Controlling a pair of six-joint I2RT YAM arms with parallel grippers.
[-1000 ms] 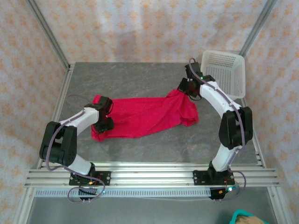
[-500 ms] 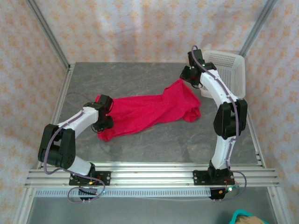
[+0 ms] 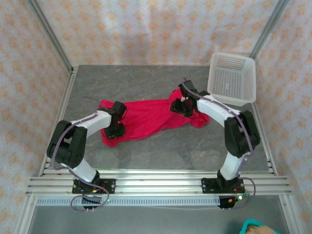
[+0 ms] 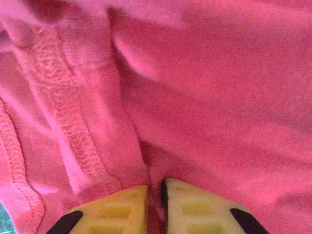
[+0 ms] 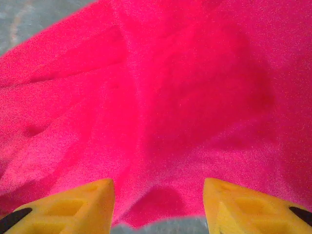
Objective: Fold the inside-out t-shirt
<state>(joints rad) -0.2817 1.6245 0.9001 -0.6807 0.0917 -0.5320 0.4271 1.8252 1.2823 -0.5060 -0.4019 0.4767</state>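
On table (image 3: 146, 83), crumpled red-pink t-shirt (image 3: 146, 117), seams outward

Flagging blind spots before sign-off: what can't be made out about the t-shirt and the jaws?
- Top view: left wrist and right wrist cover their jaws, hiding contact with the t-shirt.
- Top view: collar and sleeves are lost in the bunched folds.
- Left wrist view: cropped close-up; which seam lies beside the shut left jaws is unclear.
- Right wrist view: blurred cloth; whether the open right jaws touch it is unclear.
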